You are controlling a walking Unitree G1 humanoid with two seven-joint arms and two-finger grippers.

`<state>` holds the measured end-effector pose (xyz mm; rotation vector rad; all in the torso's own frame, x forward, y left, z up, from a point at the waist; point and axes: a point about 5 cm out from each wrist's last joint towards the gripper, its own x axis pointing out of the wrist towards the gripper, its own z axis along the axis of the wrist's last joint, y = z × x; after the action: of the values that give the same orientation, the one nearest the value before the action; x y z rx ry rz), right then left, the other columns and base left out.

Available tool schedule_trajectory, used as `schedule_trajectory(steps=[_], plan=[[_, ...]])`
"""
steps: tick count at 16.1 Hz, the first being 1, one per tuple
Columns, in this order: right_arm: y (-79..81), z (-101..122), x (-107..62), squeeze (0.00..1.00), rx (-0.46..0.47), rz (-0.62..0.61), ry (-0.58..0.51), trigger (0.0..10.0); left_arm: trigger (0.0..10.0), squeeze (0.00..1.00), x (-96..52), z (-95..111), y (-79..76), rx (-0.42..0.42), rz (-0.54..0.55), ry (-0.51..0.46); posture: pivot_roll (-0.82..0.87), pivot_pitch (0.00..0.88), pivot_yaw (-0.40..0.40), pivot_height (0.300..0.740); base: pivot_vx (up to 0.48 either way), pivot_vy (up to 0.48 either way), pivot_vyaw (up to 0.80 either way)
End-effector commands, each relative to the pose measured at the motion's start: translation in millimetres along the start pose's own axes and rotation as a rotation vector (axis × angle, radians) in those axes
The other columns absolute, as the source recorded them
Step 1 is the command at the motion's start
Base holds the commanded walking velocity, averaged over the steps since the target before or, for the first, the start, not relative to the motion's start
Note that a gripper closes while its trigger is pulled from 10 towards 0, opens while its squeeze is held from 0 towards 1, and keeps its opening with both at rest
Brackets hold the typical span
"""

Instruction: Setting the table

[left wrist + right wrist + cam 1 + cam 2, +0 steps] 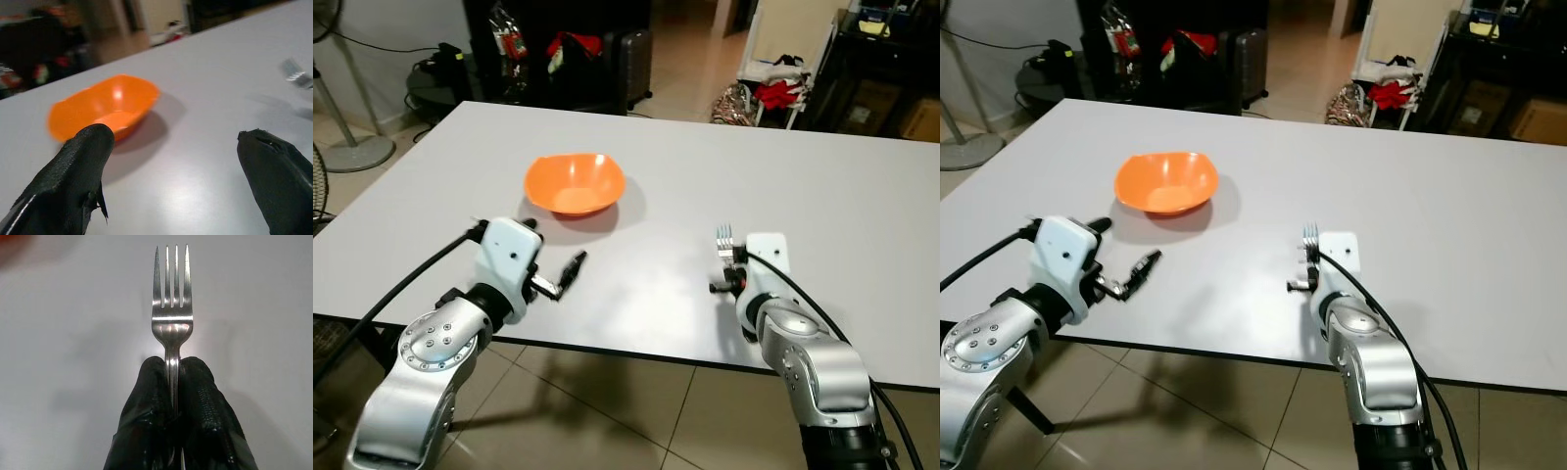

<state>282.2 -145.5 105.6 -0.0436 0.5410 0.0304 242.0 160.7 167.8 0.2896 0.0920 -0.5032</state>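
1. I see the fork [172, 318] clamped in my right gripper [732, 269]; the jaws are pressed tight on its handle, and the tines stick out past the black fingertips [198, 382], pointing away from me toward the far edge of the surface [862, 225].
2. That gripper and fork sit just above the surface, close to its near edge and right of the middle. The fork does not touch the top.
3. The orange bowl [575, 183] stands upright on the surface, left of the middle and farther from the near edge than either gripper. It is well apart from the fork.
4. My left gripper [563, 277] hovers near the near edge, on the left side, with its jaws wide apart and nothing between them. In the left wrist view the bowl [102, 105] shows beyond the two black fingers [73, 181], not touching them.
5. Past the far edge I make out a dark suitcase [628, 59], red clothing [781, 93] on a rack, and a fan stand [357, 147] on the tiled floor [607, 411] by the far left corner.
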Motion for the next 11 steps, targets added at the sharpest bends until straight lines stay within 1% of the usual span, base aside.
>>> schedule_trajectory(steps=[1, 2, 5, 9, 11], plan=[[-3.0, 10.1, 4.5, 0.0, -0.011, -0.014, -0.009, 10.0, 10.0, 0.0, -3.2, 2.6, -8.1, 0.007, -0.088, -0.012, -0.01, 0.004, -0.023, 0.74, 0.0, 0.0, 0.0], [-2.8, 12.1, 8.5, 0.0, -0.014, -0.015, 0.009, 10.0, 10.0, 0.0, -6.0, 1.2, -10.3, 0.02, -0.129, -0.002, 0.0, 0.009, -0.029, 0.74, 0.0, 0.0, 0.0], [-0.8, 11.1, 16.8, 0.0, -0.029, 0.002, 0.042, 10.0, 10.0, 0.0, -9.3, 1.5, -11.0, 0.024, -0.151, 0.003, 0.02, 0.01, -0.038, 0.74, 0.0, 0.0, 0.0], [3.5, 8.9, 25.0, 0.0, 0.007, 0.018, 0.082, 10.0, 10.0, 0.0, -16.2, -0.2, -19.5, 0.025, -0.235, 0.025, 0.02, 0.02, -0.035, 0.74, 0.0, 0.0, 0.0], [5.0, 7.3, 25.9, 0.0, 0.022, 0.022, 0.088, 10.0, 10.0, 0.0, -16.5, -0.4, -19.5, 0.028, -0.24, 0.027, 0.03, 0.021, -0.035, 0.74, 0.0, 0.0, 0.0]])
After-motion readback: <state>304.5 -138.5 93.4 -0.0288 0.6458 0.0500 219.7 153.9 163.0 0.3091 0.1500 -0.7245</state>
